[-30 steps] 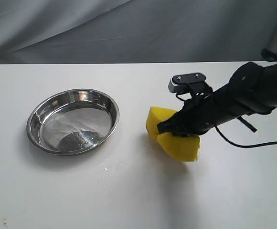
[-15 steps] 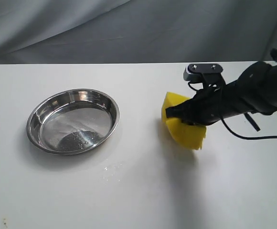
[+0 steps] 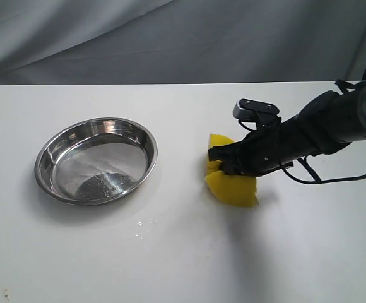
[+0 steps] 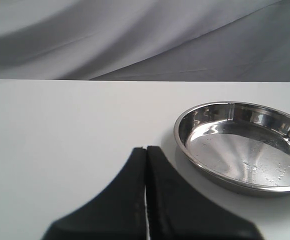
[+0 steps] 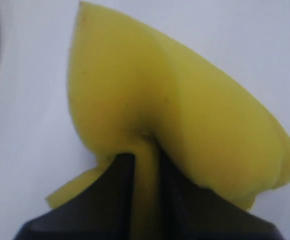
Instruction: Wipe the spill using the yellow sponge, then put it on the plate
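My right gripper (image 3: 224,165) is shut on the yellow sponge (image 3: 232,186), squashing it at the middle so it bulges out on both sides. The sponge (image 5: 175,115) presses down on the white table to the right of the plate (image 3: 96,159). No amber puddle shows; it is hidden or out of view. A few small wet droplets (image 3: 146,223) glisten on the table below the plate. The plate (image 4: 242,145), a shiny steel dish with drops inside, lies beside my left gripper (image 4: 146,150), which is shut with nothing in it and does not appear in the exterior view.
The white table (image 3: 76,252) runs back to a grey cloth backdrop (image 3: 170,38). A black cable (image 3: 334,180) loops from the right arm over the table at the right.
The right gripper with the sponge swung right and up half a second ago, then came back left and down onto the table. The plate has not moved.
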Motion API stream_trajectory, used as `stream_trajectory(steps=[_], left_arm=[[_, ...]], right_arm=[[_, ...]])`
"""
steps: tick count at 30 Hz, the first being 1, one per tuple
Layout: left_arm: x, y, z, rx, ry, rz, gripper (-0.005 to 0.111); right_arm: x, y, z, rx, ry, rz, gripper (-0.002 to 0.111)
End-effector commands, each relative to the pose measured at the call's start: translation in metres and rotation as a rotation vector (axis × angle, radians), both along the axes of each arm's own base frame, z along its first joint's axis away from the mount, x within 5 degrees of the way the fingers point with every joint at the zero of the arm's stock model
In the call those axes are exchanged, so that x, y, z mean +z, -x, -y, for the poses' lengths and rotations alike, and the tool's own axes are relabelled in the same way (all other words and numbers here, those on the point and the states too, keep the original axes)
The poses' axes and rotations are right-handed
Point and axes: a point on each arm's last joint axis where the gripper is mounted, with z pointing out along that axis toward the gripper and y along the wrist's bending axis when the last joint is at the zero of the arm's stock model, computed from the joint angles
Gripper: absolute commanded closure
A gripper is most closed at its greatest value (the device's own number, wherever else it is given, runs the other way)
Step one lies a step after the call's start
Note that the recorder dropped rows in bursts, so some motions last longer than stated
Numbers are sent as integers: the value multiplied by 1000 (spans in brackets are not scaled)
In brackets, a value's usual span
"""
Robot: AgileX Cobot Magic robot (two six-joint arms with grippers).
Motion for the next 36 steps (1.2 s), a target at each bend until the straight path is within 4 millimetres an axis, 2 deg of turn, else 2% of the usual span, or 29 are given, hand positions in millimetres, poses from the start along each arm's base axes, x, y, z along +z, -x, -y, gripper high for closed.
stream_trajectory(steps=[1,7,11,18,25,28,31,34,36], left_arm=[[3,0,0,3,6,17,107],[3,0,0,3,6,17,107],[3,0,0,3,6,17,107],[3,0,0,3,6,17,107],[3,0,0,3,6,17,107],[3,0,0,3,6,17,107],[3,0,0,3,6,17,107],[3,0,0,3,6,17,107],[3,0,0,3,6,17,107]], right_arm=[[-25,25,-34,251,-137,-217,108],[-28,43,-72,458,-217,-321,108],[-18,48,-90,563,-243,-330,108],[-11,44,-90,587,-249,-319,108],[30,51,-89,703,-328,-263,108],[51,63,-105,790,-482,-227,108],[45,72,-122,796,-445,-207,108],[29,81,-141,787,-385,-181,108],[21,82,-145,769,-360,-184,108]])
